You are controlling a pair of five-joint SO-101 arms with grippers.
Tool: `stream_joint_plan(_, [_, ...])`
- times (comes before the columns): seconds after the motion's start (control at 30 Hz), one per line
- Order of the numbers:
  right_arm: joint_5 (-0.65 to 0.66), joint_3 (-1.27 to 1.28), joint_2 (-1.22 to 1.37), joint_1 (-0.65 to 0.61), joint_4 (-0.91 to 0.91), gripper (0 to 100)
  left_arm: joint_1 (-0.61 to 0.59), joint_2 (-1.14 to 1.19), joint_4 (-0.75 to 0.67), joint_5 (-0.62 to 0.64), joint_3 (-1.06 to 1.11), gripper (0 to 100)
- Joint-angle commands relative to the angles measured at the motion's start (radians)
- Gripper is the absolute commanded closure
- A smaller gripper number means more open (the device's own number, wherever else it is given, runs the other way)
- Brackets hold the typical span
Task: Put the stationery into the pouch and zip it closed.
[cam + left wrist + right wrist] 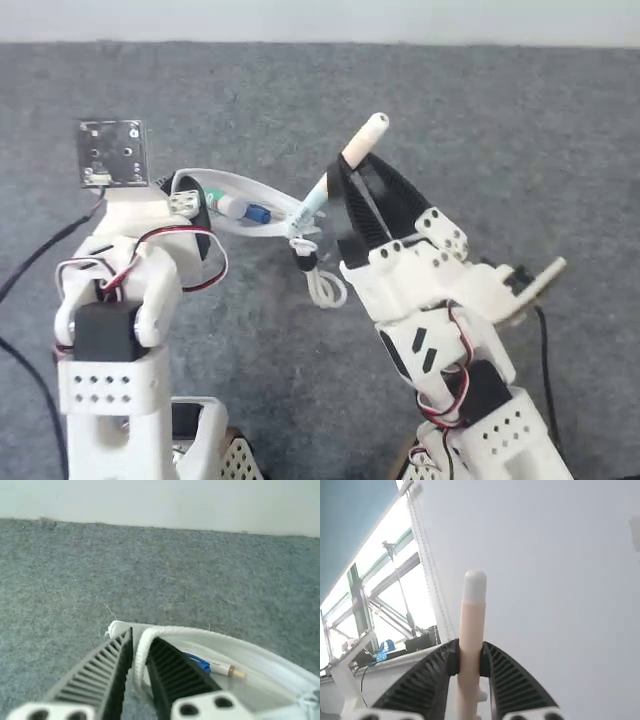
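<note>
With the left gripper [139, 642] pinching one end of the pouch [240, 185] rim to hold its mouth open, the right gripper [362, 172] — closed on the pen [322, 195], tip at the pouch's mouth — should tilt it flatter and slide it in beside the marker [243, 209] before letting go

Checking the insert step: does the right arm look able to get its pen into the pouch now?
Probably yes: the left gripper pinches the pouch rim, the mouth gapes, and the pen in the right gripper points tip-down at that opening with nothing between.
</note>
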Motion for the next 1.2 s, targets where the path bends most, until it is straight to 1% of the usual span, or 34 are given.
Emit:
stream_joint_plan(0.0, [0.02, -0.015, -0.025, -0.008, -0.102, 99.3, 0.006, -0.009, -0.003, -0.014, -0.054, 99])
stream_joint_plan(0.27, [0.02, -0.02, 0.021, -0.008, -0.133, 99.3, 0.008, -0.009, -0.011, -0.012, -0.041, 99])
stream_joint_plan(0.53, [0.02, -0.13, 0.268, -0.07, -0.134, 99.3, 0.008, -0.009, -0.011, -0.011, -0.039, 99])
stream_joint_plan(0.6, [0.02, -0.152, 0.329, -0.07, -0.174, 99.3, 0.008, -0.009, -0.011, -0.011, -0.039, 99])
stream_joint_plan(0.7, [0.023, -0.153, 0.417, -0.054, -0.305, 99.3, 0.008, -0.009, -0.011, -0.011, -0.039, 99])
stream_joint_plan(0.77, [0.023, -0.152, 0.472, -0.047, -0.36, 99.3, 0.008, -0.009, -0.011, -0.011, -0.038, 99])
stream_joint_plan(0.9, [0.025, -0.144, 0.549, -0.051, -0.367, 99.3, 0.006, -0.009, -0.017, -0.011, -0.024, 99])
stream_joint_plan(0.93, [0.038, -0.135, 0.555, -0.053, -0.367, 99.3, 0.006, -0.009, -0.017, -0.011, -0.024, 99])
stream_joint_plan(1.0, [0.121, -0.104, 0.555, -0.073, -0.367, 99.3, 0.006, -0.011, -0.015, -0.011, -0.024, 99])
stream_joint_plan(1.1, [0.316, -0.04, 0.536, -0.13, -0.367, 99.3, 0.005, -0.011, -0.012, -0.011, -0.022, 99])
stream_joint_plan(1.17, [0.422, 0.015, 0.495, -0.171, -0.371, 99.3, 0.005, -0.011, -0.012, -0.009, -0.021, 99])
